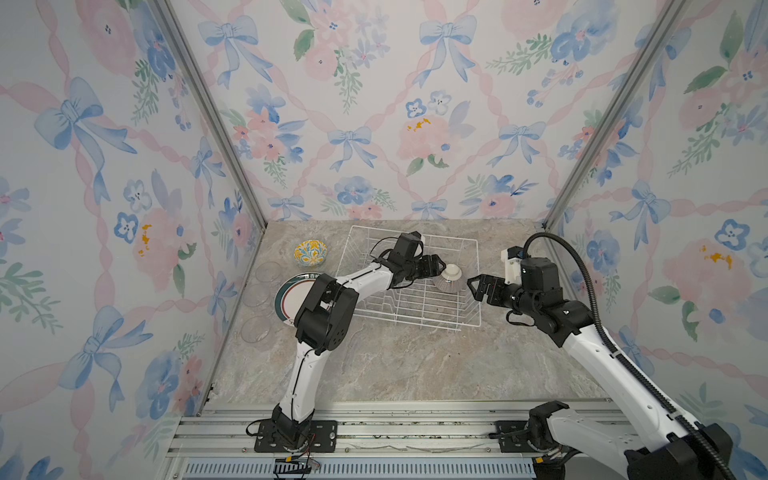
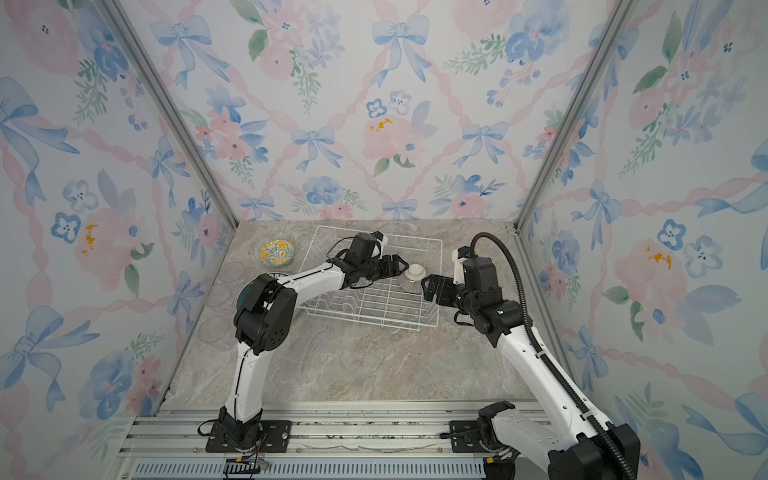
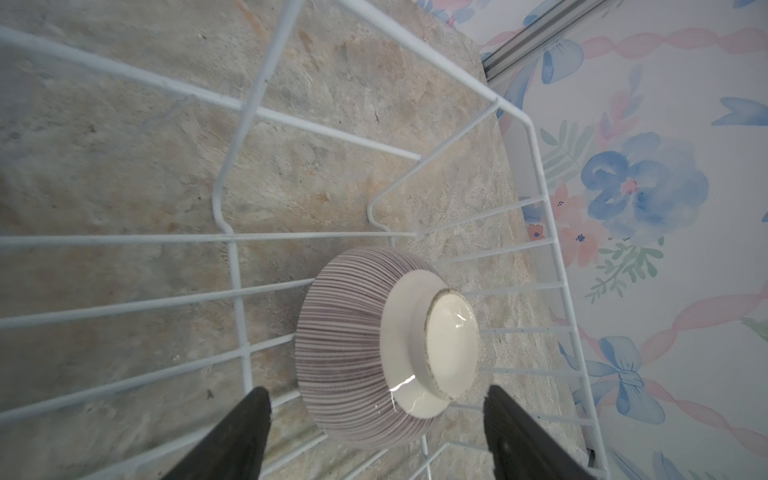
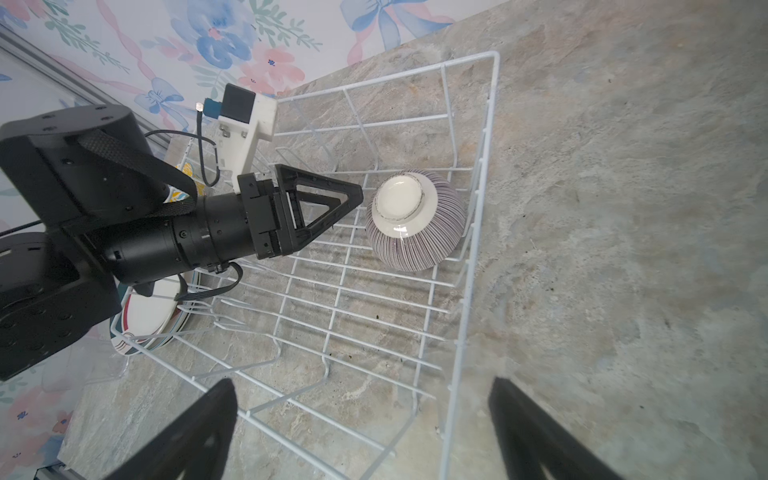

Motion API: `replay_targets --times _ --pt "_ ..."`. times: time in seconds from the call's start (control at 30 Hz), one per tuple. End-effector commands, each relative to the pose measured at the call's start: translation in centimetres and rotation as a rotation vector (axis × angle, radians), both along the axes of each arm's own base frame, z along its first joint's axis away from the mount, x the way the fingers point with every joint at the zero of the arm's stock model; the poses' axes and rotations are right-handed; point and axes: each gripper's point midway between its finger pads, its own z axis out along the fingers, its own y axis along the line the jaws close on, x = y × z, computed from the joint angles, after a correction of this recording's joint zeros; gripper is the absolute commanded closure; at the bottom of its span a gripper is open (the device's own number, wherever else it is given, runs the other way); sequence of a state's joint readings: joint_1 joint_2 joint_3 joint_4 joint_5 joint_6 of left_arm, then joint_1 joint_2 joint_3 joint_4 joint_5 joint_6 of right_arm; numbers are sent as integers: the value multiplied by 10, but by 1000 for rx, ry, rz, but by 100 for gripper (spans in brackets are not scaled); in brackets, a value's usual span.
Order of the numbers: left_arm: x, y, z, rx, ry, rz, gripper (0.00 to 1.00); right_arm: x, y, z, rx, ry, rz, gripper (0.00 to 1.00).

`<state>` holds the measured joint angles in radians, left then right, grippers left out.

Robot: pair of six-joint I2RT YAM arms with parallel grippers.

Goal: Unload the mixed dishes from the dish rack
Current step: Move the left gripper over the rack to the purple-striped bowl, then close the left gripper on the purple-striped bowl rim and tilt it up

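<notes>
- purple-striped bowl (image 1: 448, 279) sat upside-down by dish rack's (image 4: 491, 104) 3 o'clock rim
- left gripper (image 1: 440, 266) gaped empty at its 9 o'clock
- right gripper (image 1: 471, 289) gaped empty at 3 o'clock

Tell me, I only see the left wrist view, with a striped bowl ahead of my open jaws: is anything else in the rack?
Observer: No. In both top views the dish rack holds only that purple-striped bowl, upside down.
Operator: Where's the right arm?
Observer: Its open jaws hover near the rack's right rim, pointing toward the bowl.
Operator: And the unloaded dishes?
Observer: On the table left of the rack: a yellow-blue bowl, a green-and-red rimmed plate, three clear glasses.
</notes>
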<state>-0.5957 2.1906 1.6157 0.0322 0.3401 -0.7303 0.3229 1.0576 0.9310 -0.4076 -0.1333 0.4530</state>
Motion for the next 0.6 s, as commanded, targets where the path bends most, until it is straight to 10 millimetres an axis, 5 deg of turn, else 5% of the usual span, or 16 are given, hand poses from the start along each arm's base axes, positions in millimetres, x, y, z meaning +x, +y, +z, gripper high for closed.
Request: replay_targets --times 0.0,0.57 --pt "4 -5 -5 -36 15 -5 19 -3 -2 3 -3 -33 -2 3" --pt "5 -14 -25 -94 78 -16 19 -1 -4 -9 -26 12 3 3"
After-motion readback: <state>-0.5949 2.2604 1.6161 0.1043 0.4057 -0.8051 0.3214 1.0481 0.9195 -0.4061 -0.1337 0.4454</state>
